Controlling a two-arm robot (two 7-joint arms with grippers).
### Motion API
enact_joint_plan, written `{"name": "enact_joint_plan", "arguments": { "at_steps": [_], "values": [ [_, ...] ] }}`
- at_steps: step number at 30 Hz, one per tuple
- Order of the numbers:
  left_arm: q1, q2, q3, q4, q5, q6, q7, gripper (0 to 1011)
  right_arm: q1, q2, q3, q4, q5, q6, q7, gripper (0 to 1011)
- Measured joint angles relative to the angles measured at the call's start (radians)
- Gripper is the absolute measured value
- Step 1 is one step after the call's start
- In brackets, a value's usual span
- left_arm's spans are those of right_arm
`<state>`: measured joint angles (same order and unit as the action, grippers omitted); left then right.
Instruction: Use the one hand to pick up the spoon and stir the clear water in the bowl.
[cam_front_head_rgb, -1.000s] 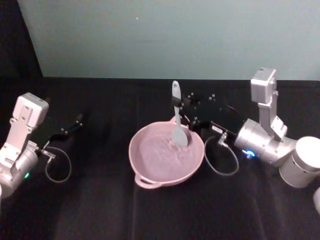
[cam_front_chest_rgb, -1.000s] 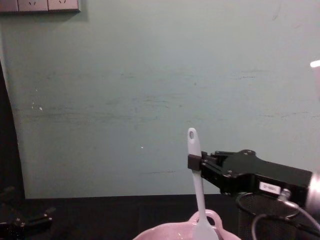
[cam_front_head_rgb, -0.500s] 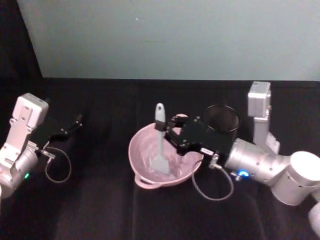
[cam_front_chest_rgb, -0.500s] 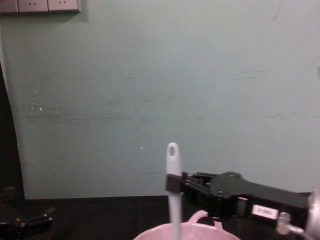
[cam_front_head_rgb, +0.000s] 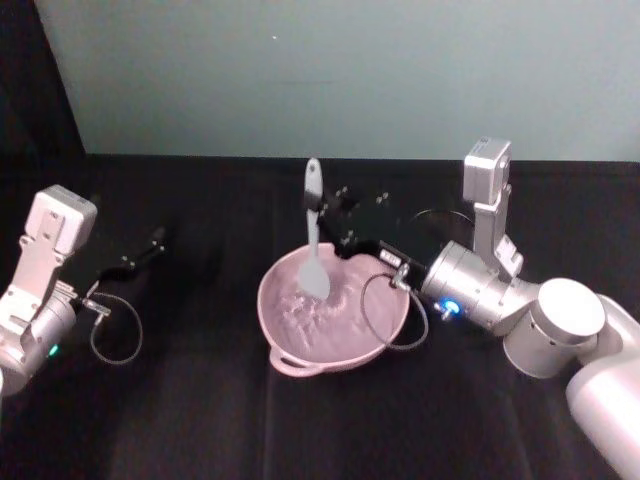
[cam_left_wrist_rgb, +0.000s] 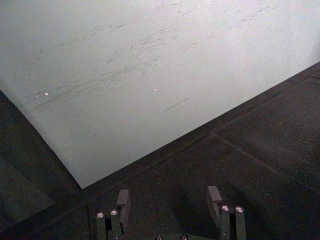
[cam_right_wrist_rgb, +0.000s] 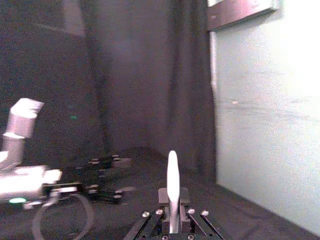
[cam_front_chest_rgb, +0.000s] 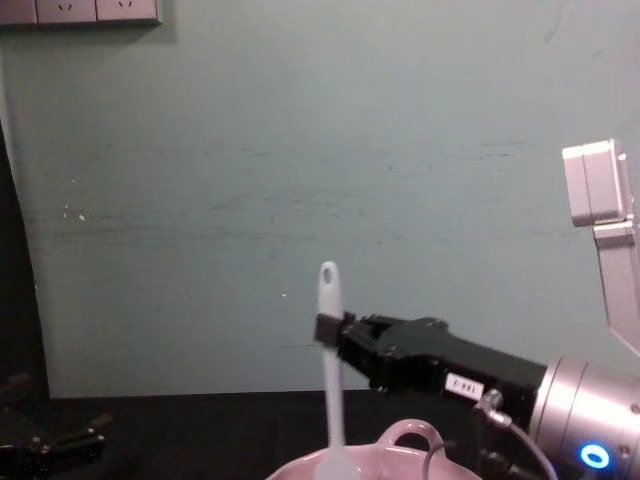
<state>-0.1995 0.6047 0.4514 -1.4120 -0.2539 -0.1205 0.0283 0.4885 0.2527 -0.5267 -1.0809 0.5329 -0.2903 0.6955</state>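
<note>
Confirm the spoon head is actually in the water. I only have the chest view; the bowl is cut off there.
Observer: Head view: the spoon head is down inside the bowl, in its far-left part, in rippled water.
Operator: Grip?
Observer: Right wrist view: the right gripper is shut on the handle, spoon upright between its fingers.
Operator: Left arm?
Observer: Left wrist view: the left gripper is open, nothing between its fingers, above the black table.

black table (cam_front_head_rgb: 200, 400) | pale green wall (cam_front_chest_rgb: 300, 150) | wall sockets (cam_front_chest_rgb: 95, 10) (high on wall)
</note>
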Motion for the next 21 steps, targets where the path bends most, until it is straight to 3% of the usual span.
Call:
{"name": "enact_joint_plan", "arguments": {
  "at_steps": [6, 11, 16, 21],
  "values": [
    [0.000, 0.000, 0.000, 0.000, 0.000, 0.000, 0.000, 1011, 0.008, 0.012, 0.028, 0.009, -0.028, -0.011, -0.036, 112],
    [0.000, 0.000, 0.000, 0.000, 0.000, 0.000, 0.000, 1011, -0.026, 0.051, 0.051, -0.052, -0.029, 0.019, -0.040, 112],
    [0.000, 0.000, 0.000, 0.000, 0.000, 0.000, 0.000, 1011, -0.096, 0.107, 0.067, -0.166, 0.008, 0.088, -0.007, 112],
    [0.000, 0.000, 0.000, 0.000, 0.000, 0.000, 0.000, 1011, -0.132, 0.128, 0.060, -0.222, 0.048, 0.127, 0.026, 112]
  ]
}}
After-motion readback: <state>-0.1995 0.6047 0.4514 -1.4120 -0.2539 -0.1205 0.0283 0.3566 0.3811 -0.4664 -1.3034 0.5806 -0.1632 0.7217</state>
